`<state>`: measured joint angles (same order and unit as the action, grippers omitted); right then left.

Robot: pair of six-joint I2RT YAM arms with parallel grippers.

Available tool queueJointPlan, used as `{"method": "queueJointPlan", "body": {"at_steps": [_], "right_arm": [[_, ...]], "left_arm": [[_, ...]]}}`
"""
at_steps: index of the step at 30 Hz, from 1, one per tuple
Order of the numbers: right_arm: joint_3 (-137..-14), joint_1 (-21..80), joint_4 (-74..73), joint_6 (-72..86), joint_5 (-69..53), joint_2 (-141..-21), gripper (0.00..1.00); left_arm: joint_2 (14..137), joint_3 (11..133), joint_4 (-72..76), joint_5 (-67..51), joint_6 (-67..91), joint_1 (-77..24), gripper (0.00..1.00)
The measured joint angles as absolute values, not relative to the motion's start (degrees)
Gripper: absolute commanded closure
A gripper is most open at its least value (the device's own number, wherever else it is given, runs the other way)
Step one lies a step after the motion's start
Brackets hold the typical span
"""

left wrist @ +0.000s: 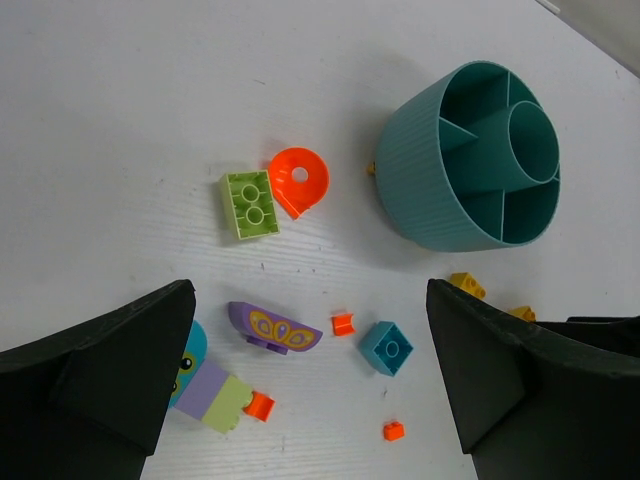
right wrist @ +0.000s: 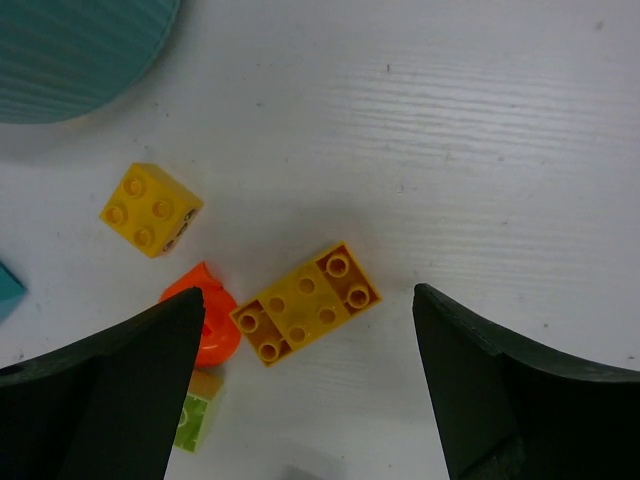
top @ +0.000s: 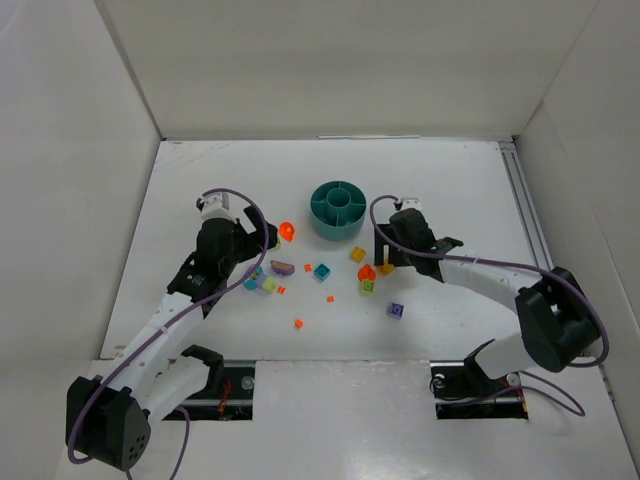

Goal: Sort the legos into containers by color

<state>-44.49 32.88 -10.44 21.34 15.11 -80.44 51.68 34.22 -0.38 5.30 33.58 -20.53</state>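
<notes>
My right pincer (right wrist: 307, 292) stood wide open astride the long yellow brick (right wrist: 306, 303) on the bench (right wrist: 500, 120), gripping nothing; my left pincer (left wrist: 308, 300) gaped empty above scattered legos (left wrist: 386, 347) near the teal dish (left wrist: 425, 165).

Bright even light, soft shadows, sharp focus throughout

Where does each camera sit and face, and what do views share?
Top: above and behind, facing down at the table; left arm and right arm show.
Left wrist: behind the left hand, facing down at the dish; fingers show.
Right wrist: behind the right hand, facing down at a yellow brick; fingers show.
Shared: the dish, all three.
</notes>
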Motion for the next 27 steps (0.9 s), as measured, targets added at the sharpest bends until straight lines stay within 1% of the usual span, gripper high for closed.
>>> {"method": "queueJointPlan", "body": {"at_steps": [4, 11, 15, 20, 27], "right_arm": [[-46.2, 32.6, -12.3, 27.3, 13.0, -84.4, 0.14], [-45.3, 32.6, -13.9, 37.3, 12.6, -83.9, 0.18], [-44.2, 32.6, -14.2, 39.6, 13.4, -82.6, 0.18], [-44.2, 32.6, -14.1, 41.5, 13.5, -84.8, 0.19], [-46.0, 32.6, -13.0, 43.0, 13.6, -88.6, 0.25]], "left_arm": [[51.7, 34.2, -0.6, 5.8, 33.6, -20.5, 0.0], [52.0, 34.2, -0.7, 6.3, 33.7, -20.5, 0.0], [53.3, 34.2, -0.7, 6.1, 33.7, -20.5, 0.0], [54.4, 34.2, -0.7, 5.8, 33.7, -20.5, 0.0], [54.6, 34.2, -0.5, 5.8, 33.7, -20.5, 0.0]]}}
